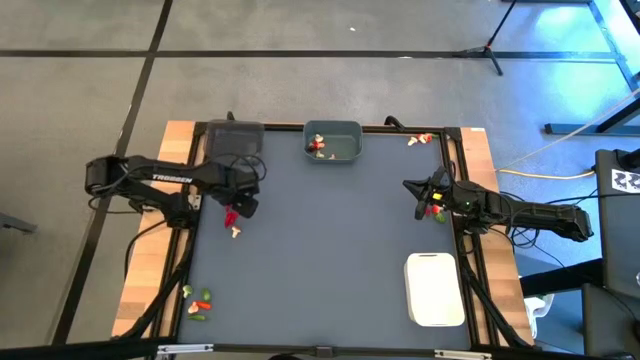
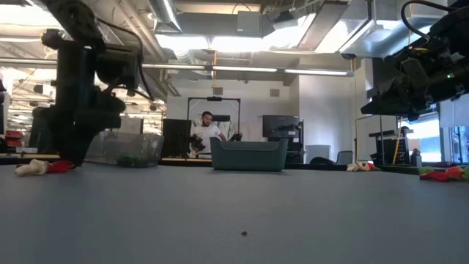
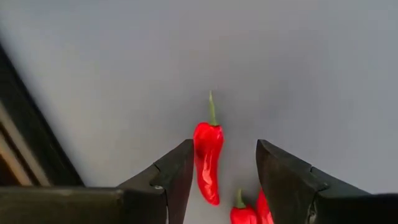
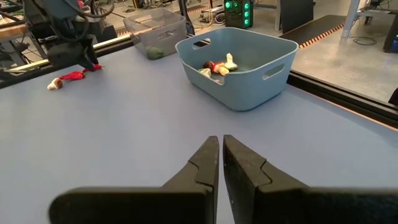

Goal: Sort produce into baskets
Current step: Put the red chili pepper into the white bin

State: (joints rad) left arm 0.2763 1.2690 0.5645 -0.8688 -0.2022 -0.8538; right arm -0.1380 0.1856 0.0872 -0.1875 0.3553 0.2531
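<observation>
High view: left pincer (image 1: 237, 208) down over red chilies (image 1: 231, 217) near the tabletop's (image 1: 330, 260) left side, a pale piece (image 1: 236, 231) just beside. Dark bin (image 1: 234, 139) right behind at the far edge, teal bin (image 1: 333, 143) next along with a few pieces inside, white tray (image 1: 435, 289) at the near right, seemingly bare. More produce loose at the near-left corner (image 1: 198, 303), far-right corner (image 1: 420, 139), and under the right pincer (image 1: 428, 200), parked at the right edge.

Low view: left arm low by the chilies (image 2: 60, 166) and pale piece (image 2: 31, 169); green bits visible in the dark bin (image 2: 126, 149).

Left wrist view: left pincer (image 3: 219, 171) open, gripping nothing, fingers (image 3: 176, 174) either side of one chili (image 3: 207, 160) lying lengthwise between them, closer to one finger; two more chilies (image 3: 244, 213) crowding the base. Best to centre on the single chili, drop flush to the tabletop, close across its thick middle, and avoid pinching the neighbours.

Right wrist view: right pincer (image 4: 220, 163) closed, empty, aimed toward the teal bin (image 4: 239, 62).
</observation>
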